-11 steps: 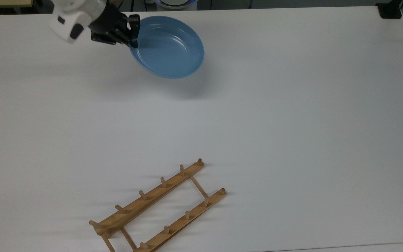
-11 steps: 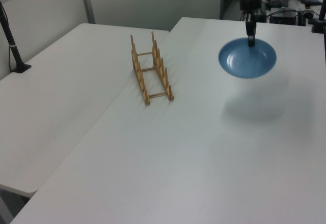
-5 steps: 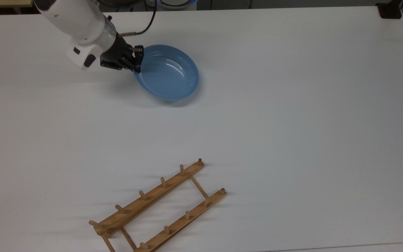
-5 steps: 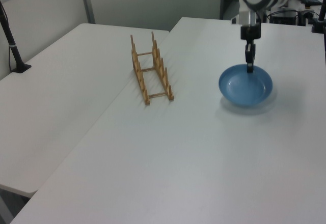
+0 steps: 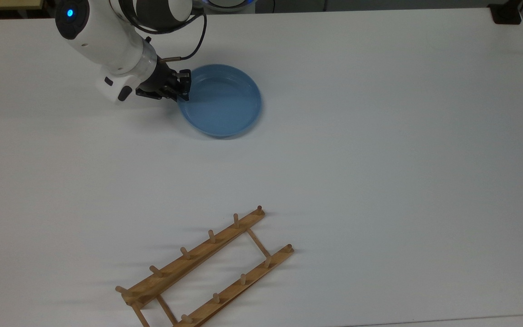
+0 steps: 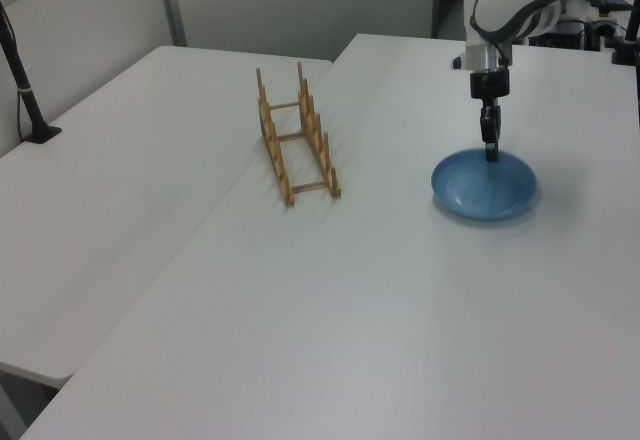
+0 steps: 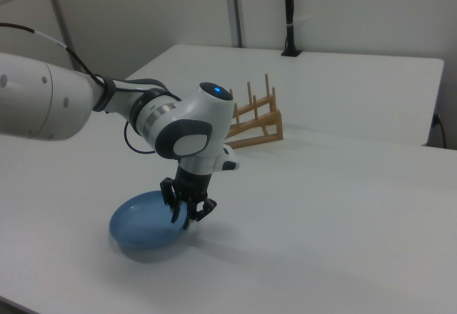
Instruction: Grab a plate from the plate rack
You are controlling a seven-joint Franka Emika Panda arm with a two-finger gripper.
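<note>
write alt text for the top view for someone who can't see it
A white robot arm's claw is letting go of the rim of a light-blue plate lying flat on a white table, near the top view's upper left. An empty wooden plate rack sits apart near the bottom edge.

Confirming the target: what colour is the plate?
Plain light blue plate, clearest in the top view.

The light-brown wooden plate rack [image 5: 204, 269] runs off the bottom edge of the top view, so its nearest crossbar end is cut off. In the right view, the white robot arm [image 7: 107, 107] hides the left part of the rack [image 7: 258, 122]. The black two-finger gripper [image 7: 188, 218] covers part of the round light-blue plate's [image 7: 143, 225] rim there. The arm's base lies beyond the top view's upper edge.
</note>
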